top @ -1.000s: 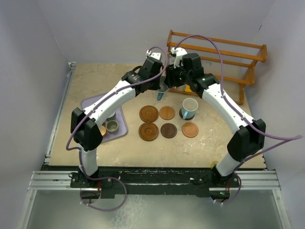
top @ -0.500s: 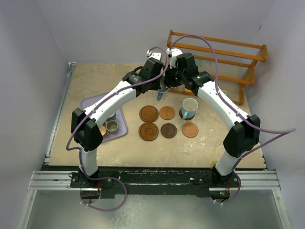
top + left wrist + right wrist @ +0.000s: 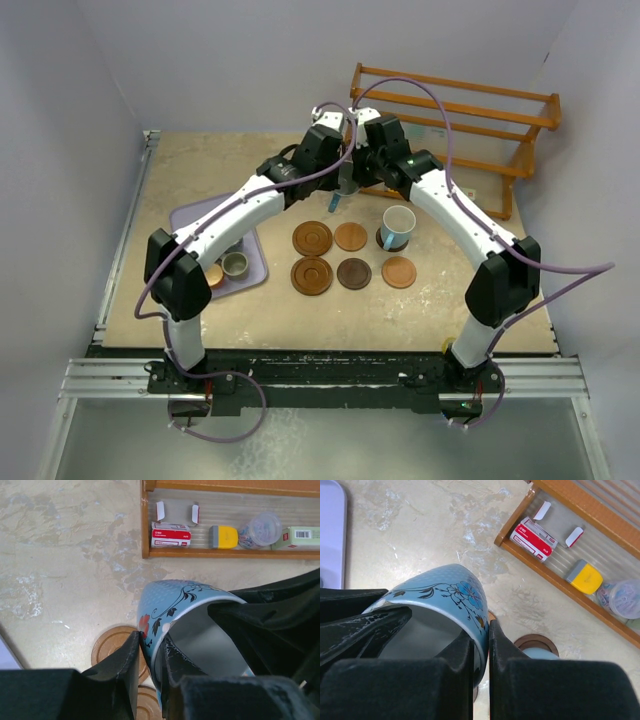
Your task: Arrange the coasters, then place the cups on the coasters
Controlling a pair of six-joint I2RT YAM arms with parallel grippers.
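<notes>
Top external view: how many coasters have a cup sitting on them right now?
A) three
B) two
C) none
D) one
D: only the light-blue-and-white cup sits on a coaster, the dark coaster at the back right of the group; the five other coasters lie bare.

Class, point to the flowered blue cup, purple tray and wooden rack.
flowered blue cup (image 3: 170, 597), left wrist view, on its outer wall.
purple tray (image 3: 252, 255), top view, on its bare right part.
wooden rack (image 3: 470, 87), top view, on its top rail.
</notes>
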